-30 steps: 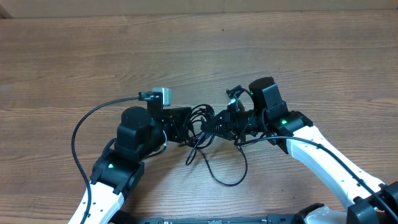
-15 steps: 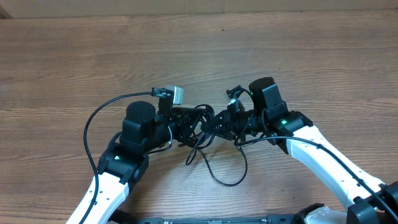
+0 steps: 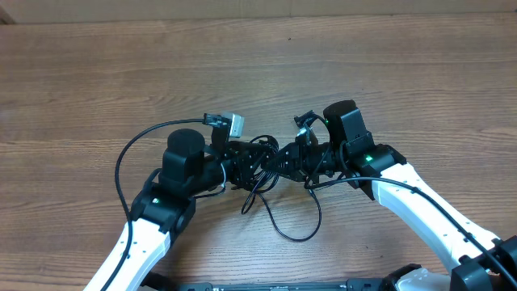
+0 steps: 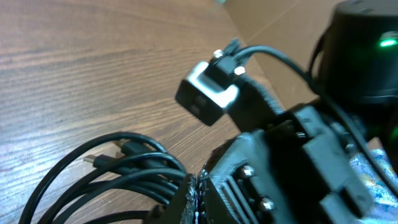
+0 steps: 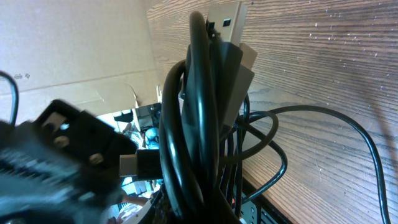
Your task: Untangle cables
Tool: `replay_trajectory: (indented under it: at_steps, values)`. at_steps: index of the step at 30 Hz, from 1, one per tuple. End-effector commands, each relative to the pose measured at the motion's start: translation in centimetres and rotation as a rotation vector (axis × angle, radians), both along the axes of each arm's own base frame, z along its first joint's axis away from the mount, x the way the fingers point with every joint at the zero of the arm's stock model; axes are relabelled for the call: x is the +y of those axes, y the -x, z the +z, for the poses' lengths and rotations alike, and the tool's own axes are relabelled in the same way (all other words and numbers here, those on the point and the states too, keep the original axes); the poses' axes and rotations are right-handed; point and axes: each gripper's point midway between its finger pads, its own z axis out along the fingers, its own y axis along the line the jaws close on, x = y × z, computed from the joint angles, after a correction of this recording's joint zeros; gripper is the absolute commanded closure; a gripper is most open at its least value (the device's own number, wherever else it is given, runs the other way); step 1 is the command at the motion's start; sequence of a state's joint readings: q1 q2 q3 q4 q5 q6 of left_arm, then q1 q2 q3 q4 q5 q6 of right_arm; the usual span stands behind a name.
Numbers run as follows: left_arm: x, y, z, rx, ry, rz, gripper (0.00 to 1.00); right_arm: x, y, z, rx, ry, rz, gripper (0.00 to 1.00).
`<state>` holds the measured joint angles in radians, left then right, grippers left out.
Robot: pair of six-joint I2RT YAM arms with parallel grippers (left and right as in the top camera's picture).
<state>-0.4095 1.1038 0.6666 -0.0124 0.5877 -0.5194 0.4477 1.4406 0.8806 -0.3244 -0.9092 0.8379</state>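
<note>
Since the earlier overhead frames the left arm (image 3: 174, 190) has swung rightward across the tabletop (image 3: 380, 65), bringing the left claw (image 3: 245, 162) up against the knot of cables (image 3: 262, 168); the right arm (image 3: 404, 190) has kept its place.

Overhead view: the cables form a dense black tangle above the middle of the tabletop, lying between the two claws and touching both. One slack loop (image 3: 292, 233) trails out of the knot toward the near edge and hangs in the air above the wood. The right claw (image 3: 286, 159) meets the tangle from the right side.

Left wrist view: several cable strands (image 4: 118, 171) curve side by side over the wood grain, with a small dark plug (image 4: 124, 148) lying among them. The left claw is closed, and the black parts crowd together there.

Right wrist view: a bundle of cable strands (image 5: 186, 124) stands upright close to the lens, raised off the tabletop, with a silver-tipped plug (image 5: 227, 17) at its top and a second plug (image 5: 132, 165) jutting to the left. The right claw is clamped on this bundle.
</note>
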Motion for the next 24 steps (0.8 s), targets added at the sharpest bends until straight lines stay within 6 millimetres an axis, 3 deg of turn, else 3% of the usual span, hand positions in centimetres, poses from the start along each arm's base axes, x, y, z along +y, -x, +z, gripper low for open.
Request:
replay_trajectory:
  at_steps: [1, 7, 24]
  values:
    - [-0.5, -0.4, -1.4, 0.034, -0.013, -0.018, 0.96, 0.3, 0.0, 1.5, -0.036, -0.026, 0.010, 0.96]
    - [-1.2, -0.6, -3.6, 0.092, -0.039, -0.033, 0.96, 0.3, 0.0, 1.5, -0.035, -0.026, 0.010, 0.96]
    - [0.6, -0.1, -6.6, 0.170, -0.157, 0.026, 0.96, 0.3, 0.0, 1.5, -0.033, -0.025, 0.010, 0.96]
